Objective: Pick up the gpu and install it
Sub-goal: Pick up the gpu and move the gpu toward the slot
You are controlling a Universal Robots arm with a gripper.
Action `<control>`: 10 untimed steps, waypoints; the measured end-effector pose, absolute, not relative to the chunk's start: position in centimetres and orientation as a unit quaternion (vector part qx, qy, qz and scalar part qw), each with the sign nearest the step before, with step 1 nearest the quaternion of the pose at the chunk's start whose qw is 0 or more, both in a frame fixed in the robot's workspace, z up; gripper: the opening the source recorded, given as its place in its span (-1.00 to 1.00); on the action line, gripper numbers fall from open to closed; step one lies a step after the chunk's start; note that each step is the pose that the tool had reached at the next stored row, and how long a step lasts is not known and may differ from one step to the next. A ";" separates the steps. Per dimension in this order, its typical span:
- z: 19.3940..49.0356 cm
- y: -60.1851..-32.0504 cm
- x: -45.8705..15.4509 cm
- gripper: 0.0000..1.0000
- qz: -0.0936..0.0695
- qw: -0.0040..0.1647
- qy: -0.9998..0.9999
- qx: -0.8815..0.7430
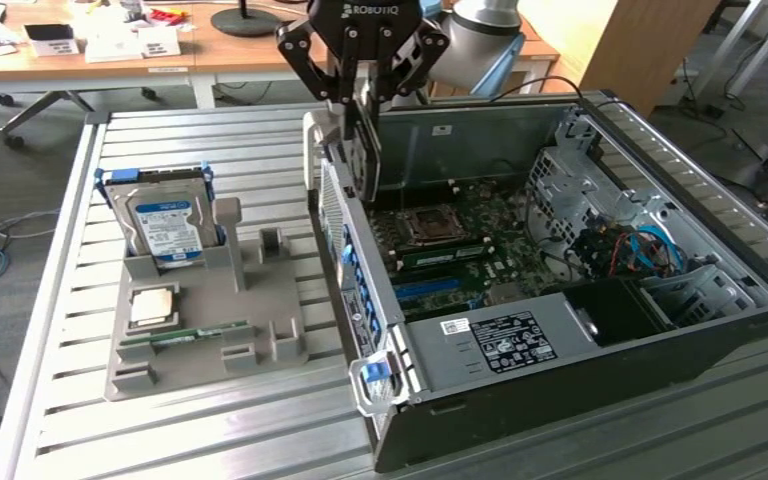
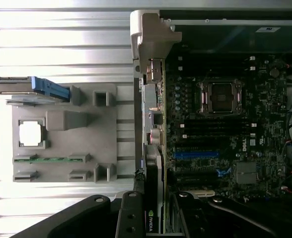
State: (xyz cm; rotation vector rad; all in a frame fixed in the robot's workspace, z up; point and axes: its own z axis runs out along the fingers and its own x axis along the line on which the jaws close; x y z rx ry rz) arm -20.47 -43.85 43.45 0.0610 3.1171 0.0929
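My gripper [image 1: 363, 98] hangs above the rear wall of the open computer case [image 1: 704, 330] and is shut on the gpu [image 1: 368, 160]. The card hangs upright and edge-on below the fingers, just inside that wall, over the motherboard [image 1: 471, 235]. In the wrist view the gpu [image 2: 153, 193] is a thin dark edge with a green logo, running between the black fingers [image 2: 131, 213] of the gripper [image 2: 156, 210]. It lies along the rear wall, beside the blue slot [image 2: 195, 154] and the black slots around it.
A grey parts holder [image 1: 257, 340] stands at the exterior view's left of the case, carrying a hard drive [image 1: 164, 225], a processor chip [image 1: 155, 305] and a memory stick [image 1: 197, 333]. All rests on a slatted metal table [image 1: 157, 440]. Cables and drive cages fill the case's far side.
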 end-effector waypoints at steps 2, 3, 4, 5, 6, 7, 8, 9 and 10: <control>43.5 -43.8 -20.3 -0.46 0.030 0.011 0.999 0.020; 43.5 -43.8 -20.2 -0.46 0.030 0.011 0.999 0.020; 43.5 -43.8 -20.1 -0.46 0.030 0.011 0.999 0.020; 43.5 -43.8 -20.0 -0.46 0.030 0.011 0.999 0.020; 43.5 -43.8 -19.9 -0.46 0.030 0.011 0.999 0.020; 43.5 -43.8 -19.8 -0.46 0.030 0.011 0.999 0.020; 43.4 -43.8 -19.8 -0.46 0.030 0.011 0.999 0.020; 43.5 -43.8 -19.7 -0.46 0.030 0.011 0.999 0.020; 43.5 -43.8 -19.6 -0.46 0.030 0.011 0.999 0.020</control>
